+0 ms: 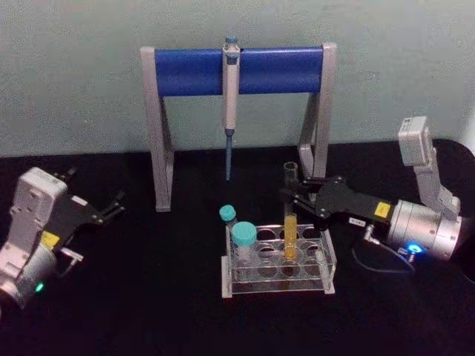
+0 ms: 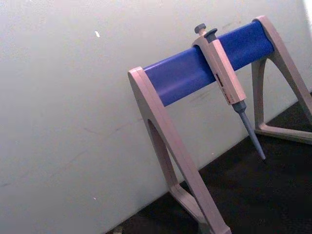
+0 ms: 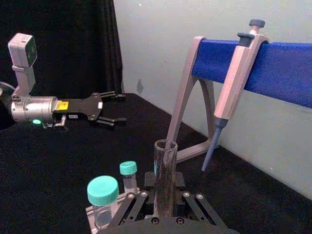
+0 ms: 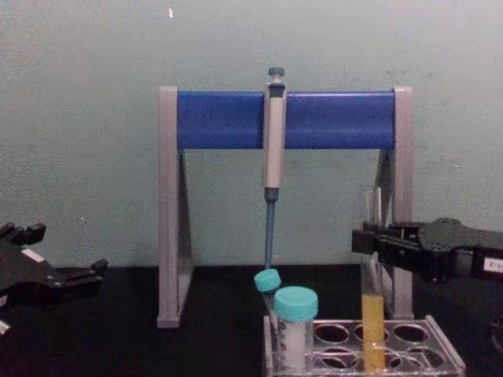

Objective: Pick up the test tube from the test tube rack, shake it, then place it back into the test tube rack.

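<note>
At the head view's lower centre, the test tube rack (image 1: 278, 289) is holding the test tube (image 1: 290, 226) upright, while the right gripper (image 1: 293, 196) is clenching it by its clear upper part. The chest view is showing yellow-orange liquid below the jaws, and the right wrist view is showing the tube's open mouth. The left gripper (image 1: 113, 206) is idling, fingers spread, at far left.

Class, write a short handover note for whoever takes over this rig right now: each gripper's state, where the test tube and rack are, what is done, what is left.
Left gripper: open, parked on the robot's left.
Right gripper: closed on the test tube, high on its clear upper part.
The tube stands upright in a hole of the test tube rack, in front of the pipette stand.
Done: tube gripped. Whether it has been shaken cannot be told.
Left: if unshaken, lift, shake, reseat; then release.
</note>
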`<state>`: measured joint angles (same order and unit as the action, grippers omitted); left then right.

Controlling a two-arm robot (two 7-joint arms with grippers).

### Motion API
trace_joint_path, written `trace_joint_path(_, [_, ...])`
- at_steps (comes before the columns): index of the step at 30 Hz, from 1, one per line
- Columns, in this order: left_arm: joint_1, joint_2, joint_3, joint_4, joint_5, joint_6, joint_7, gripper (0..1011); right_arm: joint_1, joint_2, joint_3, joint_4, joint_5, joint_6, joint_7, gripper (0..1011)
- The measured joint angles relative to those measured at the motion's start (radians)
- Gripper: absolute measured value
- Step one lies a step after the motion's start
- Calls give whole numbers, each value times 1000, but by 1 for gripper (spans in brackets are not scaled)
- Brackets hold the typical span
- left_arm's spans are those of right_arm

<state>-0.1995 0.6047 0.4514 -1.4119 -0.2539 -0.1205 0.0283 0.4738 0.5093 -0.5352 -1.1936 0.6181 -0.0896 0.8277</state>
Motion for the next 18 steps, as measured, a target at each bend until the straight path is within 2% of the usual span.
trace_joint_path(18, [0,0,0,0,0,0,0,1001,4,-7,-5,20,-2,18,3,232])
